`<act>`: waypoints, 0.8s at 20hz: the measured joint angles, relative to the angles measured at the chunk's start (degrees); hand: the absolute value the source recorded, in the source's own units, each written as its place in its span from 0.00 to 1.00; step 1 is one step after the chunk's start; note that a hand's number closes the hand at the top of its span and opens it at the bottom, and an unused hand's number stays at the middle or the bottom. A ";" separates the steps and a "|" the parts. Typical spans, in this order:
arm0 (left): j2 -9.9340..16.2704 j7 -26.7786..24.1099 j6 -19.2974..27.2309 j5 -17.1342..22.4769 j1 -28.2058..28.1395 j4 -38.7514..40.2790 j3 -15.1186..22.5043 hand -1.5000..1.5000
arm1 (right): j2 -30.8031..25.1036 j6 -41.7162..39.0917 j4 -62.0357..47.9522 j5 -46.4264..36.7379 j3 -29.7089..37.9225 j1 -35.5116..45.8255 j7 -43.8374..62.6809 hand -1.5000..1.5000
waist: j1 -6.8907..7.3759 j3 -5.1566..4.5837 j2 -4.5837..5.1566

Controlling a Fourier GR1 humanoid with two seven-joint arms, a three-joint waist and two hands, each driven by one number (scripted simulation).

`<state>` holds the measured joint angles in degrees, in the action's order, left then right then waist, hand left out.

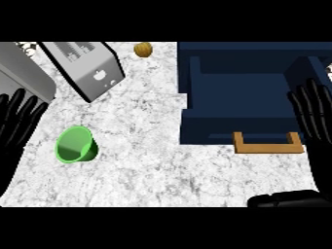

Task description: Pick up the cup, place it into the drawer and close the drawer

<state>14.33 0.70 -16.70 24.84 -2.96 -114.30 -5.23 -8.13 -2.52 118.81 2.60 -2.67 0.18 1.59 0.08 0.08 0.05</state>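
Note:
A green cup [76, 144] stands upright on the white marble counter [139, 160], at the left of the head view, its mouth facing up. The dark blue drawer [244, 95] stands pulled open at the right, with a wooden handle [267, 144] on its front. Its inside looks bare. My left hand [9, 124] shows at the left edge, fingers straight and pointing up, a little left of the cup and not touching it. My right hand [323, 119] is at the right edge, open, fingers up, beside the drawer's right side.
A silver toaster [85, 68] stands at the back left, with a grey appliance [10, 73] further left. A small brown round object [144, 49] sits at the back, near the drawer's left corner.

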 measured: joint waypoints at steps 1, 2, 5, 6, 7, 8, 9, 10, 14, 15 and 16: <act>0.67 0.54 -1.15 2.23 0.71 2.38 -0.95 0.00 | -0.45 -0.76 -0.49 0.59 0.16 -0.03 0.31 0.00 | -0.13 -0.03 0.05; 1.54 0.54 -2.83 4.37 0.93 4.72 -2.18 0.00 | -0.73 -1.07 -0.74 0.96 0.19 0.73 1.39 0.00 | -0.12 -0.05 0.07; 4.19 0.78 -7.26 9.28 2.38 11.20 -5.62 0.00 | -1.52 -2.37 -4.11 2.39 1.55 3.42 2.18 0.00 | -0.04 -0.09 0.09; 4.82 0.65 -8.55 9.87 3.01 13.50 -6.34 0.00 | -1.63 -2.67 -5.30 2.74 2.03 4.47 2.23 0.00 | -0.04 -0.09 0.09; 5.46 -0.05 -10.23 9.92 2.97 15.77 -7.12 0.00 | -1.66 -2.85 -6.21 2.92 2.30 5.31 2.35 0.00 | -0.03 -0.09 0.08; 5.42 -0.76 -10.74 8.85 3.47 17.69 -7.34 0.00 | -1.39 -3.10 -6.91 2.57 1.96 5.26 1.81 0.00 | -0.06 -0.10 0.07; 5.28 -1.06 -10.74 7.76 4.69 19.75 -7.28 0.00 | -1.38 -3.40 -7.81 2.36 2.15 5.40 1.11 0.00 | -0.11 -0.10 0.06; 5.18 -2.35 -11.21 6.22 5.82 22.65 -7.38 0.00 | -1.46 -3.56 -7.16 2.45 2.09 5.43 1.77 0.00 | -0.23 -0.09 0.07; 5.56 -6.05 -13.78 2.35 9.13 32.51 -7.99 0.00 | -1.46 -3.94 -8.13 2.53 2.83 7.59 2.39 0.00 | -0.31 -0.10 0.06; 6.06 -7.59 -14.92 1.26 9.37 35.03 -8.41 0.00 | -1.35 -4.02 -8.91 2.28 2.90 7.92 1.84 0.00 | -0.29 -0.11 0.06; 6.14 -9.58 -15.73 -0.26 9.89 37.84 -8.58 0.00 | -1.44 -4.23 -9.22 2.10 3.15 7.90 1.26 0.00 | -0.33 -0.11 0.07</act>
<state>20.46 -8.89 -32.43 24.58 6.92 -76.47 -13.80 -9.58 -6.74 109.59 4.70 0.49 8.08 2.85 -0.24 -0.03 0.12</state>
